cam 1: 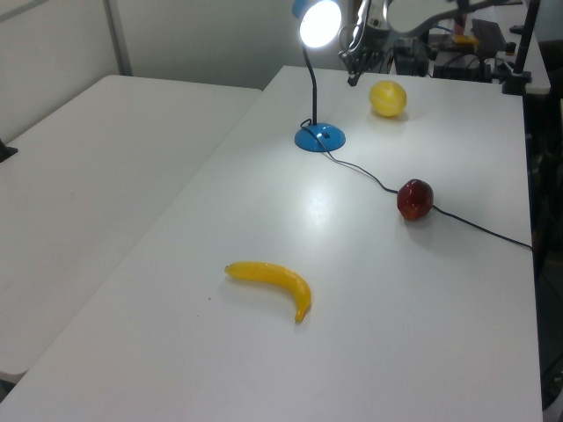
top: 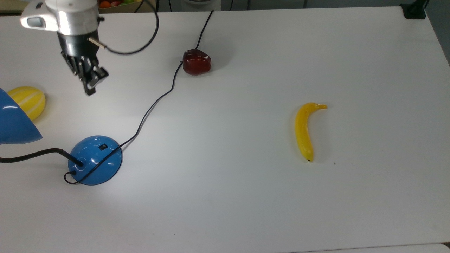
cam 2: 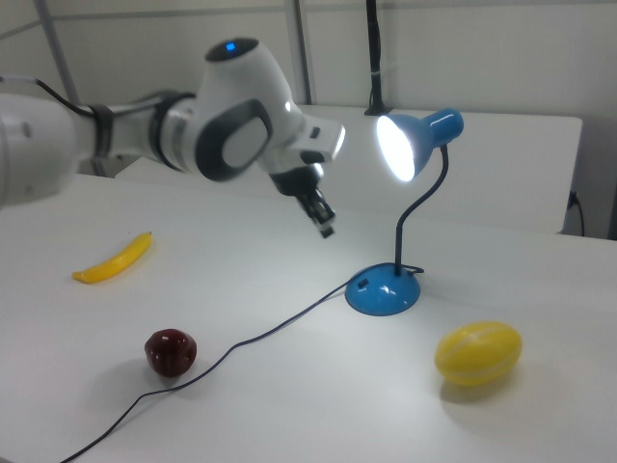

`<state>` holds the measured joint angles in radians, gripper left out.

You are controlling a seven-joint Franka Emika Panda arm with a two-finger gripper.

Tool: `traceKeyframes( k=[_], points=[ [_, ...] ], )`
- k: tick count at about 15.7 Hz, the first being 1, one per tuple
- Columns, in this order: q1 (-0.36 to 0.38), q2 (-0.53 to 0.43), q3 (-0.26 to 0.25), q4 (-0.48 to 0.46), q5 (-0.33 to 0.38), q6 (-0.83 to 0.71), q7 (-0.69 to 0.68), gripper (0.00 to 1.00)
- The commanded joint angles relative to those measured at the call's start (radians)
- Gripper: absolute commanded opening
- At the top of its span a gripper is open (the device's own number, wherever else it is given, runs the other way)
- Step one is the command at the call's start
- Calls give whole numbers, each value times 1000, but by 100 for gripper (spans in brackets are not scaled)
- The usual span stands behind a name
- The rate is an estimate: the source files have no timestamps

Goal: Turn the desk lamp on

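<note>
Lamp (top: 95, 160) sits at lower left of the top view: blue dome base on the white table (top: 246, 196), switch (top: 102, 147) on the base's upper side, neck running off the frame's left edge to the shade (top: 14, 121). Lamp is lit, with the shade glowing white in the left view (cam 1: 320, 24) and right view (cam 2: 397, 147). Gripper (top: 90, 82) hangs in the upper left of the top view, in the air and well apart from the base, not touching anything; fingers look together, holding nothing. In the right view the gripper (cam 2: 325, 222) is at centre, up and left of the base (cam 2: 384, 289). Cord (top: 158, 100) runs from the base up past the red apple (top: 197, 62). Yellow melon (top: 28, 101) sits at left edge just beside the shade; banana (top: 305, 130) lies right of centre, well apart from everything.
</note>
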<state>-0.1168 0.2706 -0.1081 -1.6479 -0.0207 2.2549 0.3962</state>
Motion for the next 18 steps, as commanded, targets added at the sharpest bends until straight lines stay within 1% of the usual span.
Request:
traceKeyframes(
  k=[1,3,4,5,6,7,8,9,11,12,15,18],
  points=[
    [25,-148,-5,-61,108,-223,-204,12],
    [38,-191,-5,-61,111,-345,-270,14],
    [55,-203,-7,-61,111,-403,-305,17],
    [77,-212,-13,-61,107,-461,-348,26],
    [94,-217,-22,-58,102,-510,-405,44],
    [104,-218,-37,-55,103,-549,-471,74],
    [112,-218,-47,-52,102,-578,-512,100],
    [118,-218,-54,-47,97,-597,-530,100],
    [118,-218,-82,-14,97,-606,-521,100],
    [118,-218,-87,-4,96,-610,-522,100],
    [103,-212,-88,34,93,-678,-520,100],
    [88,-215,-88,54,94,-696,-520,100]
  ],
)
